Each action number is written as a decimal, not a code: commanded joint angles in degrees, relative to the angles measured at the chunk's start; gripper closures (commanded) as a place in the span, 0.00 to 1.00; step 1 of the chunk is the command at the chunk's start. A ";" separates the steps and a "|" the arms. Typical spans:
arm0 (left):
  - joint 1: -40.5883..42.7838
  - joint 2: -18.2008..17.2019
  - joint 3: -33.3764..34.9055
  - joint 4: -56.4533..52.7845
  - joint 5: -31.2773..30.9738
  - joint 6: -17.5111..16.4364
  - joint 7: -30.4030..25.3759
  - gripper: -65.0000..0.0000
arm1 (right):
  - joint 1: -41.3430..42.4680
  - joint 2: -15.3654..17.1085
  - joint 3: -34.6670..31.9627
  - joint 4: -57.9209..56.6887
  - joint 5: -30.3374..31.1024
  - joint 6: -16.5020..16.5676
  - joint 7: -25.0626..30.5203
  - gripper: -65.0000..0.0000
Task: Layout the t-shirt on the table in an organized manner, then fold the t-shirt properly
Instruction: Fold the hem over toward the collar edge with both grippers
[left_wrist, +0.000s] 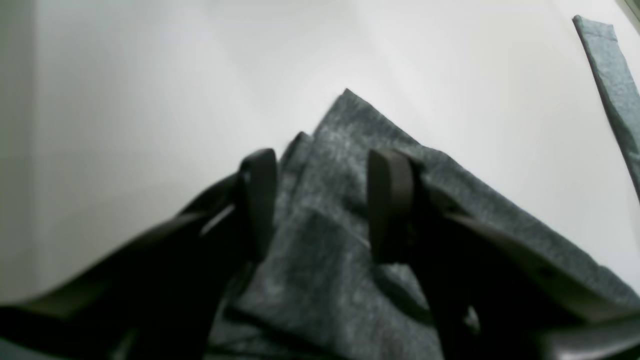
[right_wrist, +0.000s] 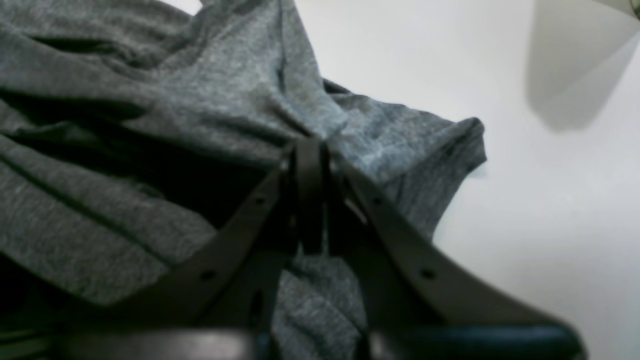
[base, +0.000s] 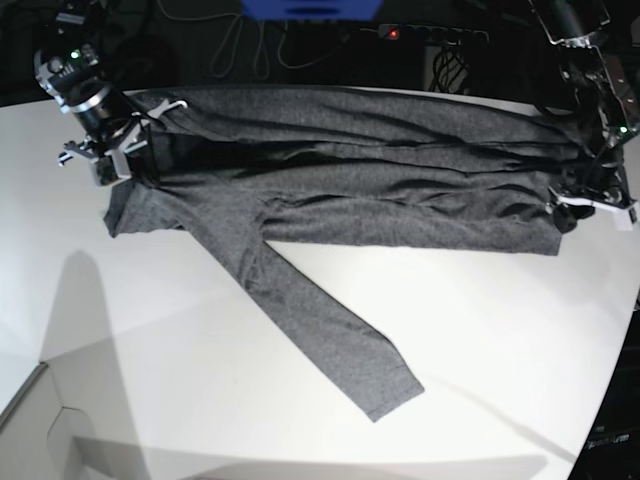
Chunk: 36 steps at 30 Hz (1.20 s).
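Right gripper (right_wrist: 310, 195), at the base view's left, is clamped on a bunched edge of the t-shirt (base: 340, 190). I find the shirt stretched lengthwise across the far side of the table (base: 200, 400), folded over itself, one sleeve trailing toward me. Left gripper (left_wrist: 320, 205), far right, stands parted over a corner, holding nothing. I judge layout unfinished, proper folding still ahead.
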 joint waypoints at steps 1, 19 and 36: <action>-0.34 -0.89 -0.47 0.04 -0.44 -0.11 -0.89 0.56 | 0.07 0.49 0.13 0.86 0.78 -0.23 1.60 1.00; 0.27 -0.89 -0.30 -1.45 -0.79 -0.20 -0.89 0.96 | 0.77 0.49 0.13 0.86 0.78 -0.23 1.25 1.00; 2.29 0.35 -0.83 18.95 -1.05 0.15 -0.89 1.00 | 0.77 0.31 0.13 0.86 0.78 -0.23 1.25 1.00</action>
